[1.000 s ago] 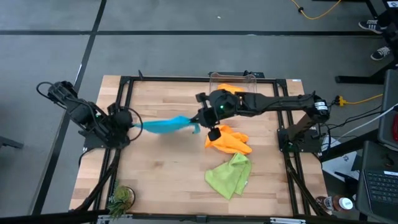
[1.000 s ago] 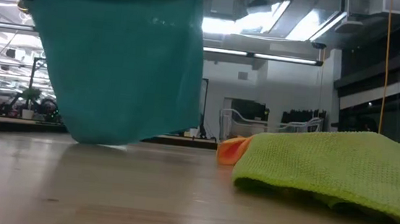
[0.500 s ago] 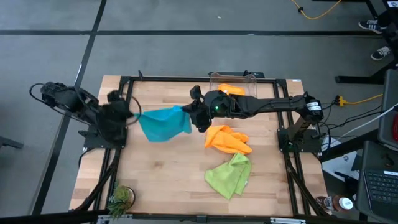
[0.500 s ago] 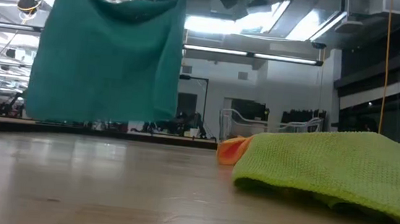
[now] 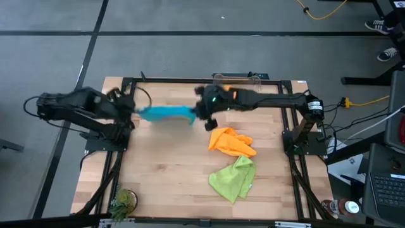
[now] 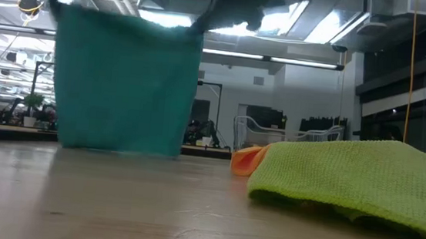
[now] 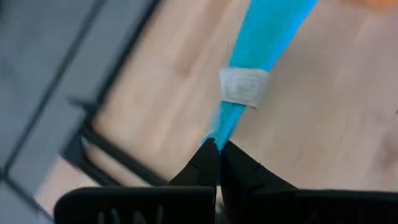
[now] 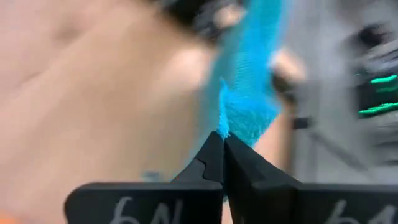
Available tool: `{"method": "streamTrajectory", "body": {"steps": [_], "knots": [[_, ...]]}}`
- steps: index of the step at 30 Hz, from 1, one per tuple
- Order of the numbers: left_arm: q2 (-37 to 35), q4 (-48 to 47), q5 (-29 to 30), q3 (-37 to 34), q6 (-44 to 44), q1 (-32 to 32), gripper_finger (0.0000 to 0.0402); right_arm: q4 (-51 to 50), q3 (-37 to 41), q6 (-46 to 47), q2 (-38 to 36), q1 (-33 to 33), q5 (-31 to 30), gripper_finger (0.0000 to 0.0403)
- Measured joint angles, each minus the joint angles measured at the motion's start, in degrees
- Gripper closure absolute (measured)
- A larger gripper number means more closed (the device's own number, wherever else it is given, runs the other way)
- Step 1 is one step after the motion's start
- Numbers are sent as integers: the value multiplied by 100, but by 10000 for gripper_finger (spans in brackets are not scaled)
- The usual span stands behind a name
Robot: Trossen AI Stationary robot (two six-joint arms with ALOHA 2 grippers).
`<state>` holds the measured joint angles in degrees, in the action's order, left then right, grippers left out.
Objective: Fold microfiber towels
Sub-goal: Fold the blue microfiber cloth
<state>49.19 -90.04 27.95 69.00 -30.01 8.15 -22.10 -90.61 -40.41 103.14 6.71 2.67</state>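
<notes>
So the left pincer (image 5: 135,111) is clamped tight on one top corner of the teal-blue microfiber towel (image 5: 166,113), and the right pincer (image 5: 195,111) is pinched just as tight on the other top corner. In the left wrist view you can see the fingers (image 7: 211,165) squeezed together on a thin bit of the cloth, with a small white tag (image 7: 243,86) a little farther along it.

The towel is stretched between the two pincers, long axis running left to right across the desk, top edge pulled taut. From the low view it hangs down like a flat curtain, bottom edge level and close to the wooden desk (image 5: 171,177); can't tell if it actually touches.

It sits toward the back half of the desk, left of center. Plenty of bare wood in front of it. To its right and a bit nearer the front lies the crumpled orange microfiber towel (image 5: 232,142), and past that the rumpled lime green microfiber towel (image 5: 234,178), both well apart from the teal one. The clear plastic bin (image 5: 239,82) sits at the back edge, right behind the right arm.

Compared with half a second back, the towel has moved toward the back of the desk and now reads from above as a thin strip instead of a spread sheet, and its bottom edge has dropped lower.
</notes>
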Motion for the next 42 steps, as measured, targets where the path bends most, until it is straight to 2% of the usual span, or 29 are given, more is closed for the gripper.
{"method": "streamTrajectory", "body": {"steps": [4, 8, 11, 13, 16, 18, 23, 27, 30, 32, 36, 39, 42], "knots": [[154, 27, -1046, -979, -922, 253, 401, -478, 8, 463, 490, -550, 356, 402], [430, 411, -2241, -1843, -1966, 1008, 401, -500, 8, 631, 974, -1254, 343, 403], [634, 1167, -2784, -2329, -2497, 1690, 401, -299, 7, 863, 1328, -1695, 319, 403], [790, 1728, -2932, -2516, -2866, 2128, 401, -83, 7, 1150, 1548, -1940, 219, 403], [1079, 2296, -2914, -2531, -3322, 2728, 401, 84, 7, 1453, 1829, -2258, -67, 403], [1299, 2341, -2890, -2452, -3602, 3023, 401, 176, 7, 1633, 1985, -2433, -286, 402], [1749, 2291, -2741, -2392, -3704, 3262, 401, 314, 8, 1767, 2148, -2654, -991, 401], [1986, 2187, -2367, -2392, -3466, 3136, 401, 276, 11, 2000, 2127, -2663, -1856, 401], [2026, 1995, -1851, -2392, -3399, 2966, 401, 299, 11, 2227, 2093, -2632, -2671, 400], [2026, 1861, -1595, -2392, -3391, 2806, 401, 286, 11, 2338, 2093, -2576, -3004, 400], [2026, 1616, -1379, -2392, -3192, 2468, 401, 296, 11, 2745, 2093, -2414, -3162, 401], [2026, 1603, -1208, -2392, -2927, 2193, 401, 293, 11, 3009, 2093, -2302, -3529, 400], [2050, 1709, -1088, -2392, -2540, 1944, 402, 165, 11, 3380, 2093, -2172, -3507, 397]]}}
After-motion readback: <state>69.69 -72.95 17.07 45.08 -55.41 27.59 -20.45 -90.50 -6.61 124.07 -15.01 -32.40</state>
